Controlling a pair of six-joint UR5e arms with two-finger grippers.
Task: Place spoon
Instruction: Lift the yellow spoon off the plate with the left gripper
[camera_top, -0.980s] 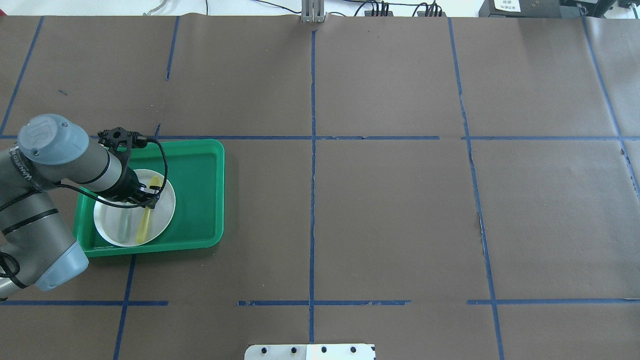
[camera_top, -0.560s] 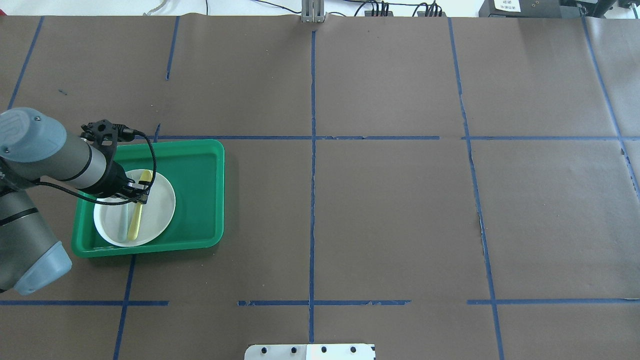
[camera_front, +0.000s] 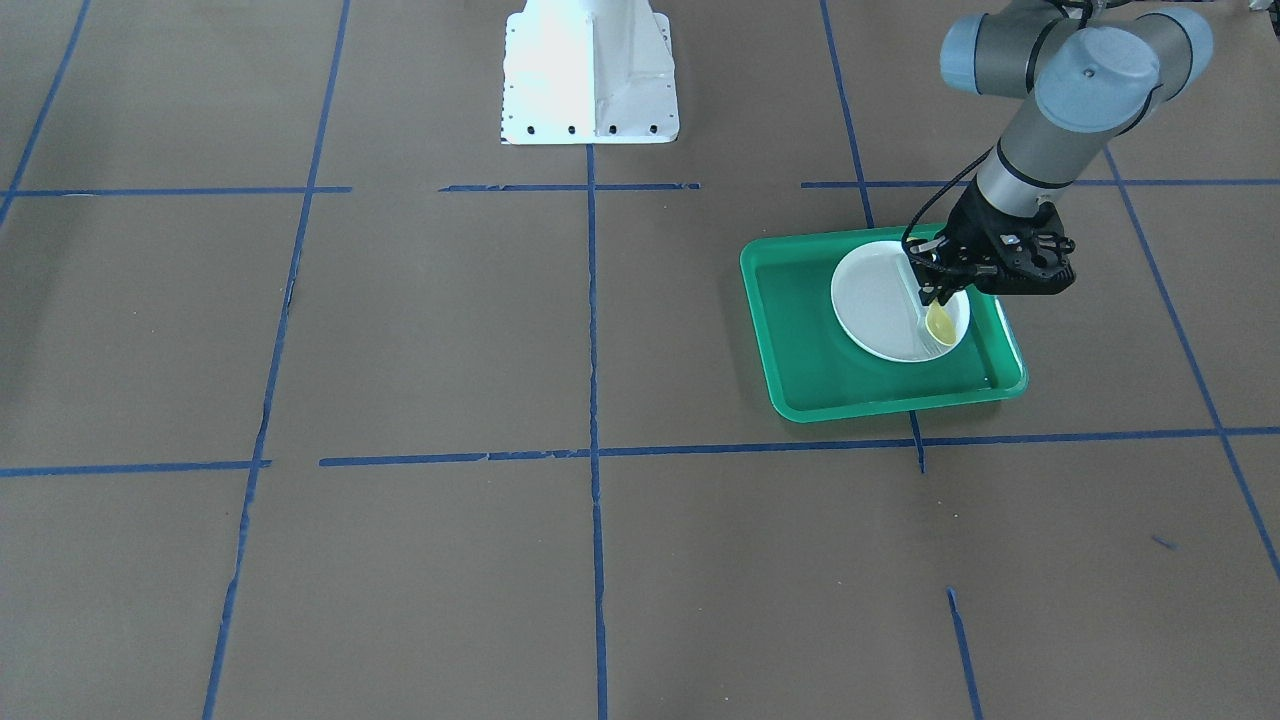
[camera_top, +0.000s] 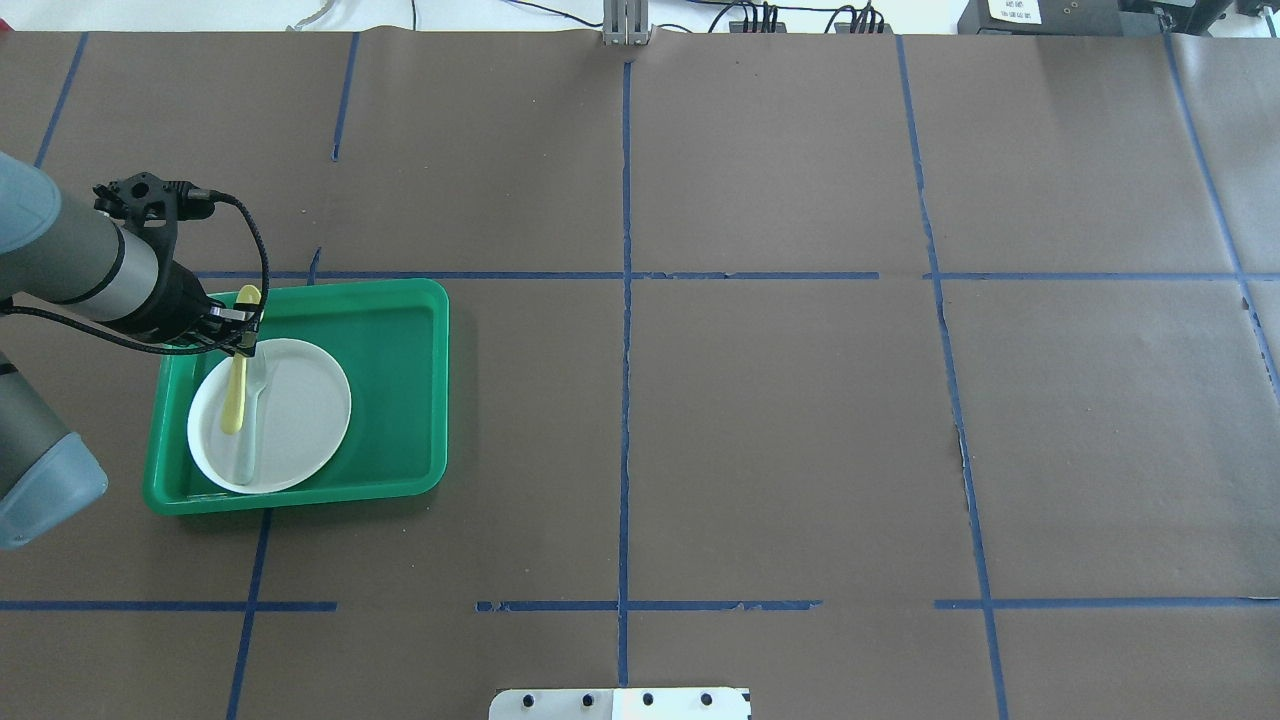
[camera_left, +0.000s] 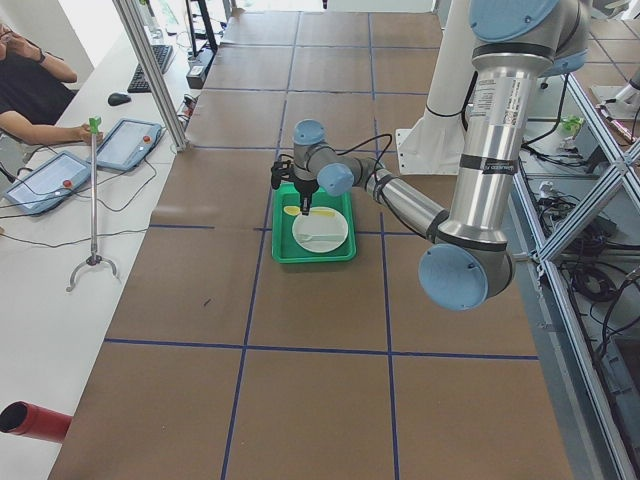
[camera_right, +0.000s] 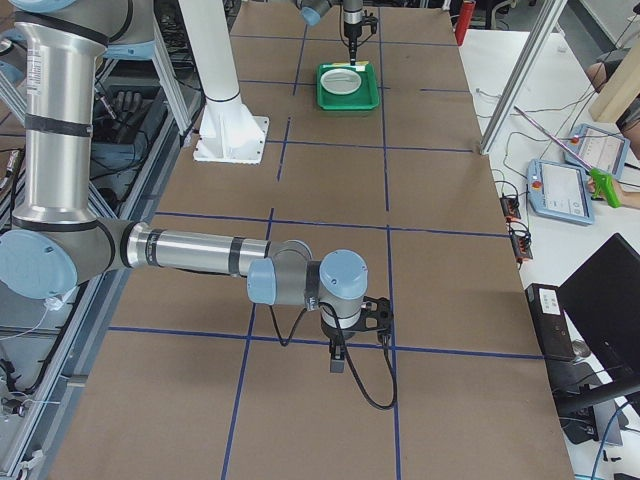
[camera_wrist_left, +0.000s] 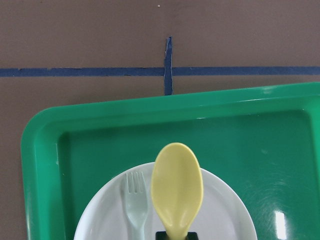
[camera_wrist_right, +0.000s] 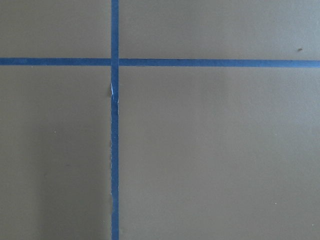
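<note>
1. Left hand (camera_top: 243, 335) pinches the yellow spoon (camera_top: 234, 395) partway along its handle, fingers (camera_wrist_left: 176, 234) pressed in on it from both sides.
2. Spoon sits over the far-left part of the white plate (camera_top: 310, 410). Its bowl points away from the robot and the handle end points back twd it.
3. In the left wrist view the spoon (camera_wrist_left: 176, 190) bowl faces up, and its tip reaches just past the plate (camera_wrist_left: 225, 210) rim, over the tray (camera_wrist_left: 100, 145) floor.
4. In the front view the spoon (camera_front: 938, 320) bowl pokes out below the left hand (camera_front: 940, 292). It's over the plate (camera_front: 875, 300) edge on the side nearest the tray (camera_front: 800, 340) wall.
5. Can't tell if the spoon touches the plate; it looks held clear of it.
6. Pale grey-green fork (camera_top: 250, 430) lies flat on the plate, just beside the spoon handle and roughly parallel to it. Its tines (camera_wrist_left: 135, 192) point the same way as the spoon bowl.
7. Plate rests inside the green tray (camera_top: 400, 330), twd its left side. Tray is on the left half of the desk (camera_top: 760, 400), which is brown paper w/ blue tape lines (camera_wrist_right: 115, 150).
8. Right hand (camera_right: 338, 365) shows only in the right side view, low over bare desk near a tape crossing and well apart from the tray. Can't tell if it's spread or pressed together.
</note>
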